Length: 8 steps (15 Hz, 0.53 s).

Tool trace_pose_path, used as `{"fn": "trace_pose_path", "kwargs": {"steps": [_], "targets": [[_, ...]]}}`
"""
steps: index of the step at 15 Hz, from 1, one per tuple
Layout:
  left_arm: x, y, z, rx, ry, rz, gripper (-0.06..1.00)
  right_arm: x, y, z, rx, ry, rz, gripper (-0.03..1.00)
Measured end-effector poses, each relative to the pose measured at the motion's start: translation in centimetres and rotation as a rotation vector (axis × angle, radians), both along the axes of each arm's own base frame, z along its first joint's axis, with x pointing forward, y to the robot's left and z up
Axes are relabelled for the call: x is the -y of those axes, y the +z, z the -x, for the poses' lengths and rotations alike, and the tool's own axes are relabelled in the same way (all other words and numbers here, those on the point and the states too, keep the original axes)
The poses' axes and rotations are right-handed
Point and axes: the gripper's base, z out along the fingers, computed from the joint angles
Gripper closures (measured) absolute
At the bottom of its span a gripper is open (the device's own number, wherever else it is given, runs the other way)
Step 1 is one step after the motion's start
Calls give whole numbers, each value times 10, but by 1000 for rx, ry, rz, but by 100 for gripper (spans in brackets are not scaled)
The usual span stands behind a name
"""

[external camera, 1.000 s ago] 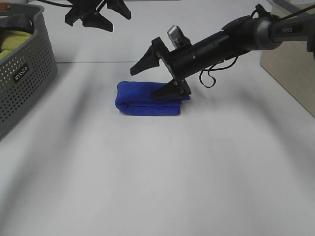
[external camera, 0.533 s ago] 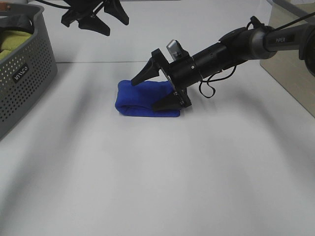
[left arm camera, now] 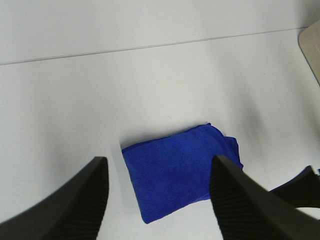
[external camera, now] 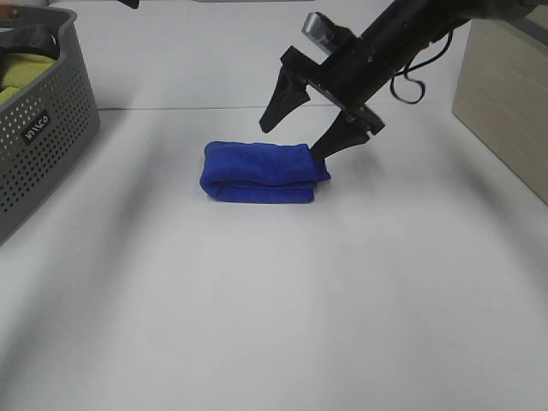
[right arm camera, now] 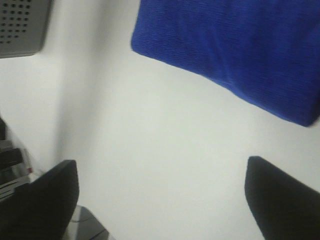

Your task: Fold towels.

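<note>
A blue towel (external camera: 264,171) lies folded into a small thick rectangle on the white table (external camera: 274,308). It also shows in the left wrist view (left arm camera: 177,170) and in the right wrist view (right arm camera: 235,52). My right gripper (external camera: 295,133) is open and empty, raised just above the towel's right end. My left gripper (left arm camera: 157,192) is open and empty, high above the towel; it is out of the exterior high view.
A grey perforated basket (external camera: 38,120) with a yellow-green cloth stands at the left edge. A beige box (external camera: 505,94) stands at the right edge. The table's back edge runs behind the towel.
My right gripper has let go of the towel and lifted up and back to the right. My left gripper has risen out of the exterior high view. The towel stays folded in place.
</note>
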Motion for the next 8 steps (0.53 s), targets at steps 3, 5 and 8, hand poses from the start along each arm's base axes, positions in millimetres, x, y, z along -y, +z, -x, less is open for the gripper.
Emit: {"fn": "trace_pose_path", "kwargs": {"steps": [3, 5, 8], "targets": [[-8, 33, 16, 77, 18, -44, 37, 20, 53, 14, 129, -35, 175, 12], [-14, 50, 31, 101, 19, -74, 37, 30, 78, 27, 188, -46, 235, 12], [-33, 68, 101, 43, 8, -167, 37, 54, 133, 84, 291, -57, 306, 12]]}}
